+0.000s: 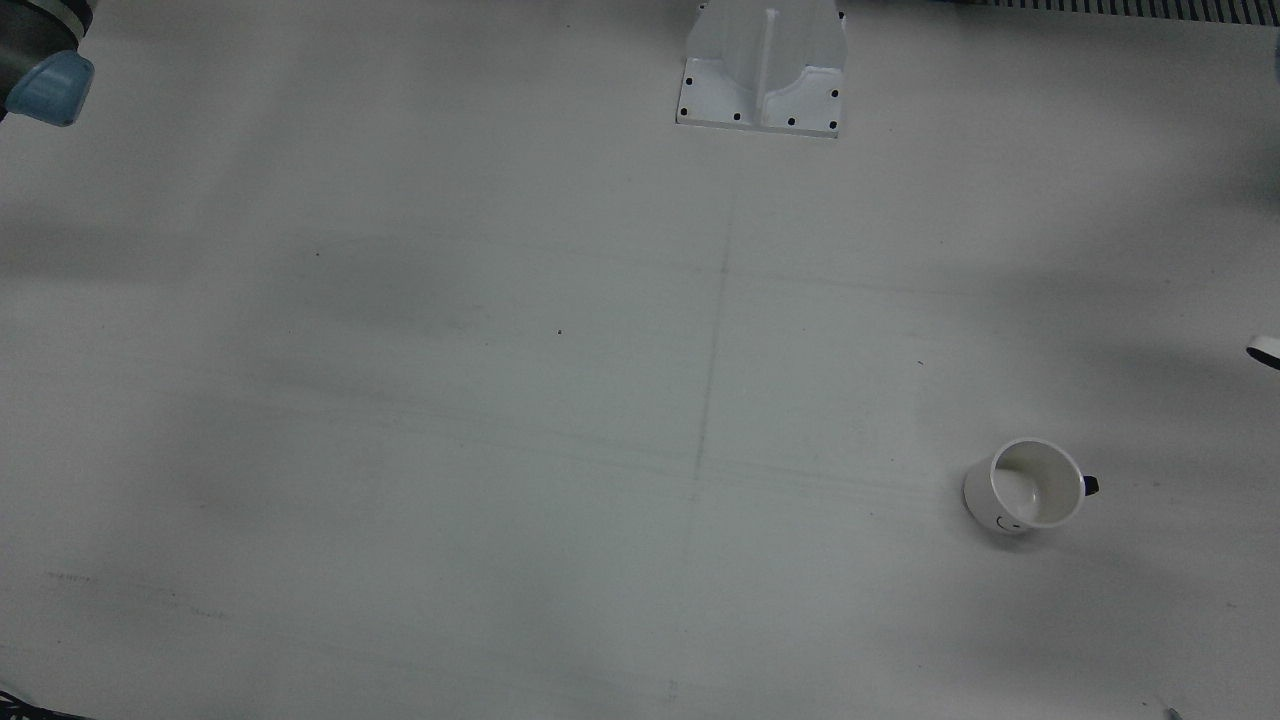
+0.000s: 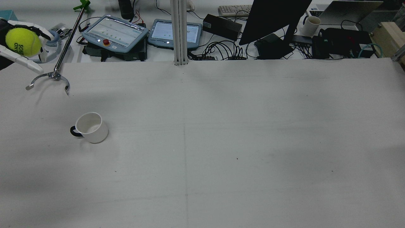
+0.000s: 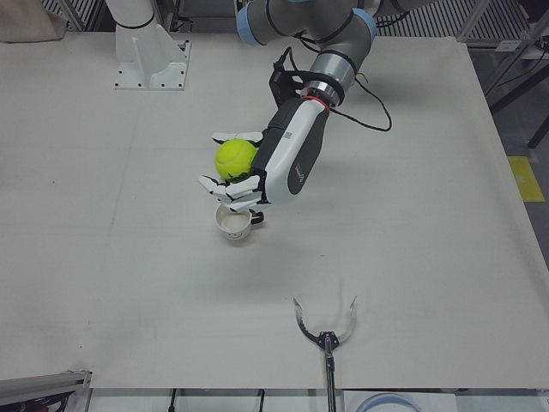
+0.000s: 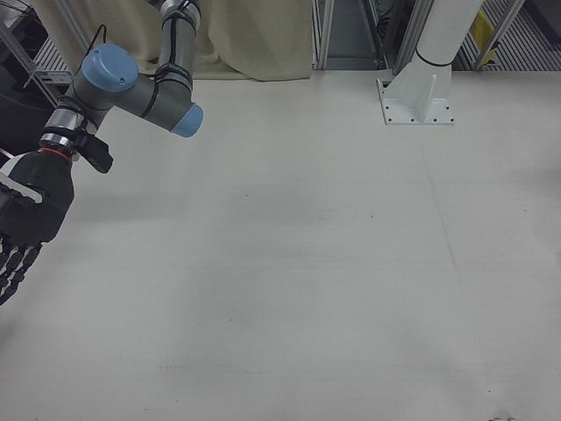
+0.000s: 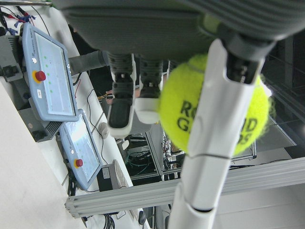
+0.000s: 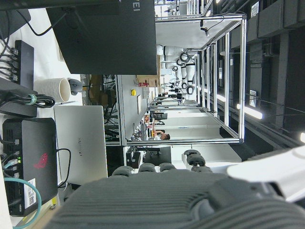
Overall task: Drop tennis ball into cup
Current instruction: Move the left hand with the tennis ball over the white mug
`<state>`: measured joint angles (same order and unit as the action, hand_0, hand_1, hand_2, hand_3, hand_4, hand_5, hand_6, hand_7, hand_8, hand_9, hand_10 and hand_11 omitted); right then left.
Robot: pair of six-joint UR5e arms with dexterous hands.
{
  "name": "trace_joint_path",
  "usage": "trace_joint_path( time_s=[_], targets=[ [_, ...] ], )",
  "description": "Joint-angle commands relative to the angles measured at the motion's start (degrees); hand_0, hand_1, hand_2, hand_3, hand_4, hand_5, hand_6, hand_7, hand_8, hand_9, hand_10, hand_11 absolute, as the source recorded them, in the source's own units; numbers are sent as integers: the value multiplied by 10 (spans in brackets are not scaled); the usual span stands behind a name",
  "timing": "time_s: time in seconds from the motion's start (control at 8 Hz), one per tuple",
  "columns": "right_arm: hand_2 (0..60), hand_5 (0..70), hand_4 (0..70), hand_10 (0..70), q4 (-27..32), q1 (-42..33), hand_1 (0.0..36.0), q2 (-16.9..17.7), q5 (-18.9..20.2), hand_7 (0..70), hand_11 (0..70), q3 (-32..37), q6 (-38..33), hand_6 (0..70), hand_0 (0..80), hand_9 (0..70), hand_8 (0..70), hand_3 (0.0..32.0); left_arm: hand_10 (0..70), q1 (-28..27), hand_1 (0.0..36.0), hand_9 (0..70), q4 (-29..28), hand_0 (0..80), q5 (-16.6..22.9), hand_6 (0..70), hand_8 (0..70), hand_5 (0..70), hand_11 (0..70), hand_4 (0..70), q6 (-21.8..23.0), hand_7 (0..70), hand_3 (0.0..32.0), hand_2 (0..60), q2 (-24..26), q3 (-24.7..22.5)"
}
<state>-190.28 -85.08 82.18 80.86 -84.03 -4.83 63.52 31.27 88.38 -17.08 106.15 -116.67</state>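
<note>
1. You work over a broad white table (image 2: 240,133); a faint seam line runs down its middle in the rear view.
2. On it the white cup (image 2: 89,127) stands upright at the left of the rear view, mouth open, its dark handle pointing toward the left edge of the frame.
3. A metal reacher claw (image 2: 48,79) rests its open prongs on the table at upper left.
4. A white pedestal base (image 1: 762,75) is bolted down at the front view's top centre.
</note>
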Motion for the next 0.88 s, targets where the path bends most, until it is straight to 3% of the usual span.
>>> trace_joint_path(
  time_s=[0.0,0.12,0.38,0.75],
  targets=[
    [0,0,0,0,0,0,0,0,0,0,0,0,0,0,0,0,0,0,384,-50,244,700,-22,800,-1,700,624,245,554,527,0,700,0,2,-3,19],
    [0,0,0,0,0,0,0,0,0,0,0,0,0,0,0,0,0,0,379,-51,239,700,-22,800,-4,700,626,275,548,525,0,700,0,18,2,21],
    [0,0,0,0,0,0,0,0,0,0,0,1,0,0,0,0,0,0,370,-50,236,700,-21,800,-6,700,613,264,535,517,4,700,0,24,2,21],
    [0,0,0,0,0,0,0,0,0,0,0,1,0,0,0,0,0,0,336,-122,242,700,-32,800,-31,700,607,244,492,496,4,700,0,36,3,36]
  ],
)
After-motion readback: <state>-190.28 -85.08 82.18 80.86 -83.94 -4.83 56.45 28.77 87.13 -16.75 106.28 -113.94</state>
